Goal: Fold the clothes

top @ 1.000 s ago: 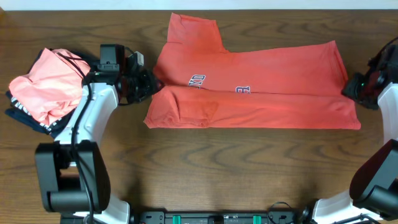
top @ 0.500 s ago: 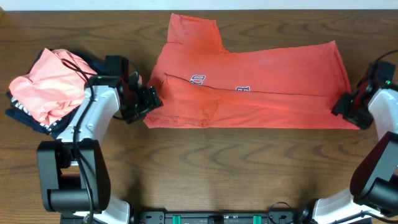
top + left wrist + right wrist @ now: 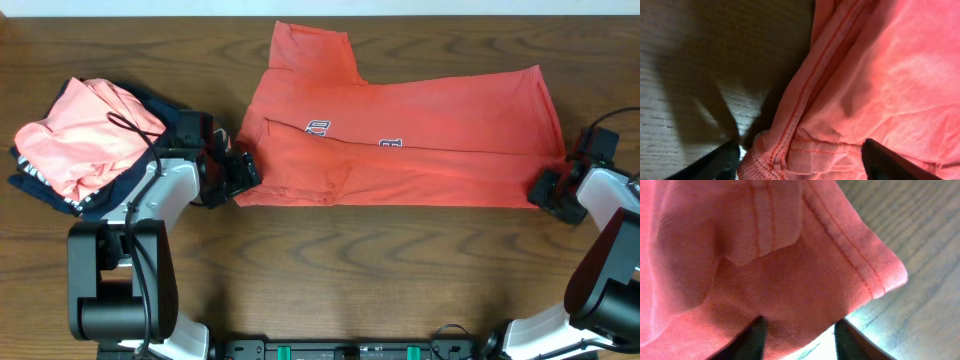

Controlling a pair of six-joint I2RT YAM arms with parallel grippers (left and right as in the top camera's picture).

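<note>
Preparing the next lengthwise fold. Straddling the near-left corner of the T-shirt (image 3: 420, 150) with the left gripper (image 3: 240, 172), jaws wide apart. Bracketing the near-right corner with the right gripper (image 3: 548, 190), jaws narrower; impossible to tell whether clamping. Lying part-folded across the table (image 3: 330, 260), one sleeve (image 3: 310, 50) projecting far. Probably requiring next: closing both jaws on the near edge, then drawing it nearer together.

The left arm (image 3: 165, 192) and right arm (image 3: 606, 190) had smooth white rounded shells, black joints and thin black cables (image 3: 128, 127); the left gripper's (image 3: 801, 144) fingers (image 3: 885, 162) were flat, black, tapered.
</note>
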